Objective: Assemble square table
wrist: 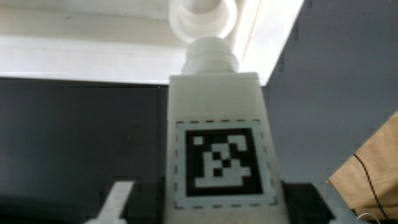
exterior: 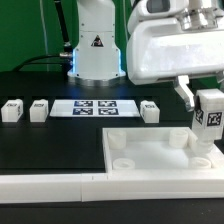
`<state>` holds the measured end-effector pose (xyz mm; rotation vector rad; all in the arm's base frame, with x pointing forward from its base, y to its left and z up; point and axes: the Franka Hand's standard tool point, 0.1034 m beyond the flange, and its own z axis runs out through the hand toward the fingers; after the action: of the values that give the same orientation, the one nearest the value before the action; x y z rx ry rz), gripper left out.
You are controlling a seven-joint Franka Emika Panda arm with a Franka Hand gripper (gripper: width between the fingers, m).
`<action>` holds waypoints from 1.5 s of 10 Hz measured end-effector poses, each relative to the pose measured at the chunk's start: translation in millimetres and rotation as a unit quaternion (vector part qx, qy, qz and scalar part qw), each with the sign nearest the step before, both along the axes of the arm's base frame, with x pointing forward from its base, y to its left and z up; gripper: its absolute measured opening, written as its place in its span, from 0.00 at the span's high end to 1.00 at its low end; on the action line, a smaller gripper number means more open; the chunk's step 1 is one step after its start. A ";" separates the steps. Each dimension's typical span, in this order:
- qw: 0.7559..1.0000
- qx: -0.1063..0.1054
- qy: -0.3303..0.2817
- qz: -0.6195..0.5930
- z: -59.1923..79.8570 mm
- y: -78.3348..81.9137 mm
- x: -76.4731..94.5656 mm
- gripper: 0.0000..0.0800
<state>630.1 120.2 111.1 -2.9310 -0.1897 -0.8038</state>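
The square table top [exterior: 150, 156], a white tray with a raised rim and round corner sockets, lies near the front of the black table. My gripper [exterior: 205, 100] is shut on a white tagged leg [exterior: 209, 118] and holds it upright over the top's corner on the exterior view's right. In the wrist view the leg [wrist: 221, 150] runs from between my fingers [wrist: 118, 200] to a round socket [wrist: 208, 22], and its narrow tip meets that socket. How deep the tip sits cannot be told. Three more legs [exterior: 12, 110] [exterior: 38, 109] [exterior: 150, 111] lie in a row behind the top.
The marker board [exterior: 97, 107] lies flat between the loose legs. The robot's base [exterior: 95, 50] stands behind it. A long white bar-shaped wall [exterior: 60, 186] runs along the front edge, against the table top's near side.
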 end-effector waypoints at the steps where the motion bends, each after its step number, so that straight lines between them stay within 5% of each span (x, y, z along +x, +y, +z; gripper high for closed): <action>1: 1.000 0.000 0.001 0.000 -4.7 0.3 2.9 0.64; 4: 1.000 -0.001 0.005 -0.002 -15.8 -3.6 5.3 0.64; 15: 1.000 0.000 -0.013 0.004 -15.2 3.5 -4.4 0.64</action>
<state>625.7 123.8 95.9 -2.9189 -0.2038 -0.8424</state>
